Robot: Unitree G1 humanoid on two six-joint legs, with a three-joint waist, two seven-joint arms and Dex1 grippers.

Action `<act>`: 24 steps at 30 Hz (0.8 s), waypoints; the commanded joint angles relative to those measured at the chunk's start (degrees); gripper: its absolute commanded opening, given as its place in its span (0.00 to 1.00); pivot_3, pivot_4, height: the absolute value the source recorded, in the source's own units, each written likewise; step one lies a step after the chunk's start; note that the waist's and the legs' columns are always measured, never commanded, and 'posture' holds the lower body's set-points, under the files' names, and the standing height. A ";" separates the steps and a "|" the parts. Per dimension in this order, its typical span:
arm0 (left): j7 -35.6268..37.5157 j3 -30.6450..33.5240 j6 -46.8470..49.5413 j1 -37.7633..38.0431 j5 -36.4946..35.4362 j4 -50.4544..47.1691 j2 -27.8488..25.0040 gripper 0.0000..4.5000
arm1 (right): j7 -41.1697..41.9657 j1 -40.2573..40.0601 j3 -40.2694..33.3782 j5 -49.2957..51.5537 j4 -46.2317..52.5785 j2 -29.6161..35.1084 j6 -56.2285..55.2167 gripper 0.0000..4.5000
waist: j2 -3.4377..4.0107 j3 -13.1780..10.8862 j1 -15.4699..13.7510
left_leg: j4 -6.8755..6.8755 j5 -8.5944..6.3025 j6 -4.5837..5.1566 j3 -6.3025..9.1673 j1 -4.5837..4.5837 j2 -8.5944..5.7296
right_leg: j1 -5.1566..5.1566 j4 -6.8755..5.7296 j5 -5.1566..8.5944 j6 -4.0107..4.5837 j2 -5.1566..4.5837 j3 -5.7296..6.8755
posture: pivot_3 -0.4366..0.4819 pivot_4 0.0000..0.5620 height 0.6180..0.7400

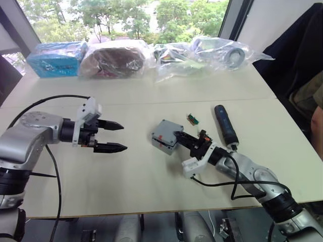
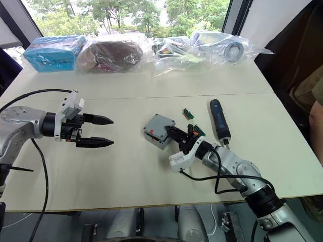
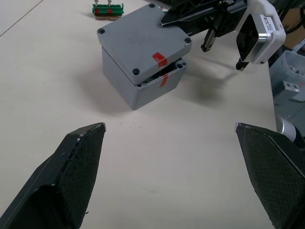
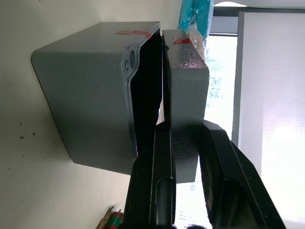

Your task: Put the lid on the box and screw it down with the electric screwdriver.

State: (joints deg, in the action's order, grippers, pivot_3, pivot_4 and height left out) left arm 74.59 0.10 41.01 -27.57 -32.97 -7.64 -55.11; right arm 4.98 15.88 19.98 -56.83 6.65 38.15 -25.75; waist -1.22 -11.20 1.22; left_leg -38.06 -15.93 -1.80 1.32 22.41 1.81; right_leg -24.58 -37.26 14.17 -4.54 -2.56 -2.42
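Observation:
The grey box (image 1: 162, 141) stands mid-table with the flat grey lid (image 1: 166, 129) lying on top, red marks on both. In the right wrist view the lid (image 4: 188, 67) is raised off the box (image 4: 90, 95) on the near side, leaving a dark gap. My right gripper (image 1: 177, 136) is shut on that lid edge, one finger (image 4: 162, 157) under it and one above. Well to the left of the box, my left gripper (image 1: 124, 137) hangs open and empty, pointing at it. The dark electric screwdriver (image 1: 225, 126) lies on the table to the right of the box.
A small green connector (image 1: 192, 119) lies just behind the box. Clear plastic bags (image 1: 202, 53) and a blue packet (image 1: 55, 58) line the table's far edge. A dark jacket (image 1: 298, 45) and a person's arm (image 1: 318, 131) are at the right side.

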 commanded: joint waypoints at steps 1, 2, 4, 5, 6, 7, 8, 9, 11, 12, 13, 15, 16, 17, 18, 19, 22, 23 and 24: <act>0.02 0.49 -0.49 -0.33 0.34 -1.09 -0.76 1.00 | -0.68 0.23 -0.35 0.17 2.07 -0.68 -0.39 0.04 | 0.00 0.00 0.00 | 0.00 0.00 0.00 0.00 0.00 0.00 | 0.00 0.00 0.00 0.00 0.00 0.00 | 0.48 0.27 1.00; -0.03 0.50 -0.48 -0.30 0.35 -1.16 -0.75 1.00 | -0.35 0.20 -0.25 0.29 1.79 -0.66 -0.50 0.04 | 0.00 0.00 0.00 | -0.01 0.00 0.00 0.00 0.00 0.00 | 0.00 0.00 0.00 0.00 0.00 0.00 | 0.48 0.27 1.00; -0.07 0.48 -0.50 -0.27 0.39 -1.21 -0.74 1.00 | -0.02 0.01 -0.10 0.40 1.35 -0.60 -0.71 0.04 | 0.00 0.00 0.00 | -0.01 0.00 0.00 0.00 0.00 0.00 | 0.00 0.00 0.00 0.00 0.00 0.00 | 0.48 0.27 1.00; -0.10 0.46 -0.54 -0.28 0.44 -1.20 -0.73 1.00 | 0.03 -0.14 -0.10 0.55 1.19 -0.61 -0.82 0.04 | 0.00 0.00 0.00 | -0.01 0.00 0.00 0.00 0.00 0.00 | 0.00 -0.01 0.00 0.00 0.00 0.00 | 0.48 0.27 1.00; -0.10 0.44 -0.57 -0.30 0.47 -1.20 -0.72 1.00 | -0.12 -0.24 -0.03 0.30 1.11 -0.49 -1.04 0.04 | 0.00 0.00 0.01 | -0.01 0.00 0.00 0.00 0.00 0.00 | 0.00 -0.01 0.00 0.00 0.00 0.00 | 0.48 0.27 1.00; -0.11 0.42 -0.56 -0.32 0.47 -1.19 -0.71 1.00 | -0.08 -0.36 -0.06 0.34 0.97 -0.51 -1.06 0.04 | 0.00 0.00 0.01 | -0.01 0.00 0.00 0.00 0.00 0.00 | 0.00 -0.01 0.00 0.00 0.00 0.00 | 0.48 0.27 1.00; -0.13 0.40 -0.57 -0.37 0.48 -1.15 -0.69 1.00 | -0.05 -0.47 -0.12 0.42 0.76 -0.56 -1.04 0.04 | 0.00 0.00 0.01 | -0.01 0.00 0.00 0.00 0.00 0.00 | 0.00 -0.01 0.00 0.00 0.00 0.00 | 0.48 0.27 1.00; -0.14 0.38 -0.57 -0.39 0.49 -1.15 -0.68 1.00 | -0.21 -0.57 -0.15 0.32 0.53 -0.54 -1.06 0.04 | 0.00 0.00 0.01 | -0.01 0.00 0.00 0.00 0.00 0.00 | 0.00 -0.01 0.00 0.00 0.00 0.00 | 0.48 0.27 1.00; -0.17 0.33 -0.62 -0.46 0.53 -1.14 -0.64 1.00 | -0.87 -0.76 -0.23 0.00 -0.16 -0.33 -1.19 0.04 | -0.01 0.00 0.01 | -0.01 0.00 0.00 0.00 -0.01 0.00 | 0.00 -0.02 0.00 0.00 0.00 0.00 | 0.48 0.27 1.00; -0.18 0.30 -0.62 -0.49 0.54 -1.14 -0.62 1.00 | -1.11 -0.81 -0.26 -0.12 -0.41 -0.24 -1.22 0.04 | -0.01 0.01 0.01 | -0.01 0.00 0.00 0.00 -0.01 0.00 | 0.00 -0.03 0.00 0.00 0.00 0.00 | 0.48 0.27 1.00; -0.24 0.20 -0.62 -0.61 0.57 -1.15 -0.53 1.00 | -1.60 -0.97 -0.38 -0.24 -0.93 -0.15 -1.12 0.04 | -0.01 0.01 -0.01 | -0.02 0.00 0.00 0.00 -0.02 0.00 | 0.01 -0.04 0.00 0.00 0.00 0.00 | 0.48 0.27 1.00; -0.35 0.03 -0.65 -0.74 0.60 -1.21 -0.36 1.00 | -2.64 -1.18 -0.43 -0.82 -1.60 0.08 -1.03 0.04 | -0.01 0.01 -0.01 | -0.02 0.00 0.00 0.00 -0.02 0.00 | 0.01 -0.04 0.00 0.00 0.00 -0.01 | 0.48 0.27 1.00; -0.40 -0.04 -0.65 -0.78 0.59 -1.29 -0.28 1.00 | -2.81 -1.31 -0.36 -0.93 -2.02 0.19 -0.96 0.04 | -0.01 0.01 -0.02 | -0.02 0.00 0.00 0.00 -0.02 0.00 | 0.01 -0.04 0.00 0.00 0.00 -0.01 | 0.48 0.27 1.00; -0.40 -0.12 -0.72 -0.81 0.62 -1.33 -0.23 1.00 | -2.96 -1.41 -0.12 -1.16 -2.43 0.34 -1.03 0.04 | -0.02 0.01 -0.02 | -0.03 0.00 0.00 0.00 -0.02 0.00 | 0.01 -0.04 -0.01 0.00 0.00 -0.01 | 0.48 0.27 1.00; -0.42 -0.19 -0.76 -0.85 0.65 -1.35 -0.18 1.00 | -3.11 -1.52 0.08 -1.28 -2.79 0.45 -1.10 0.04 | -0.02 0.01 -0.07 | -0.04 0.00 0.00 0.00 -0.02 0.00 | 0.02 -0.05 -0.01 0.00 0.00 -0.01 | 0.48 0.27 1.00; -0.44 -0.26 -0.79 -0.89 0.68 -1.33 -0.11 1.00 | -3.10 -1.59 0.28 -1.32 -3.15 0.49 -1.16 0.04 | -0.02 0.01 -0.12 | -0.04 0.00 0.00 0.00 -0.02 0.00 | 0.03 -0.05 -0.01 0.00 0.00 -0.01 | 0.48 0.27 1.00; -1.14 -0.90 -1.16 -1.62 1.17 -1.06 0.82 1.00 | -3.57 -1.92 0.79 -1.92 -3.99 0.61 -1.22 0.04 | -0.05 0.03 -0.18 | -0.08 0.00 0.00 0.00 -0.04 -0.01 | 0.07 -0.05 -0.01 0.00 -0.01 -0.01 | 0.48 0.27 1.00; -1.26 -1.28 -1.36 -1.98 1.34 -0.99 1.14 1.00 | -3.77 -2.08 0.95 -2.00 -4.25 0.66 -1.34 0.04 | -0.06 0.04 -0.17 | -0.09 0.00 0.00 0.00 -0.06 -0.01 | 0.11 -0.04 -0.01 0.00 -0.01 -0.01 | 0.48 0.27 1.00; -1.43 -1.51 -1.61 -2.39 1.45 -0.83 1.59 1.00 | -3.96 -2.19 1.10 -2.09 -4.48 0.72 -1.43 0.04 | -0.07 0.05 -0.18 | -0.09 0.00 0.00 0.00 -0.07 -0.01 | 0.12 -0.04 -0.01 0.00 -0.01 -0.01 | 0.48 0.27 1.00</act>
State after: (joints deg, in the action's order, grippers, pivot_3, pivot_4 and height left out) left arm 73.44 -1.53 40.70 -28.07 -31.94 -7.63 -53.83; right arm 0.71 14.69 20.32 -57.78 3.68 37.81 -26.88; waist -1.30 -11.15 1.05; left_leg -38.15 -15.92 -1.80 1.32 22.35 1.80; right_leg -24.47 -37.30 14.16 -4.54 -2.57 -2.43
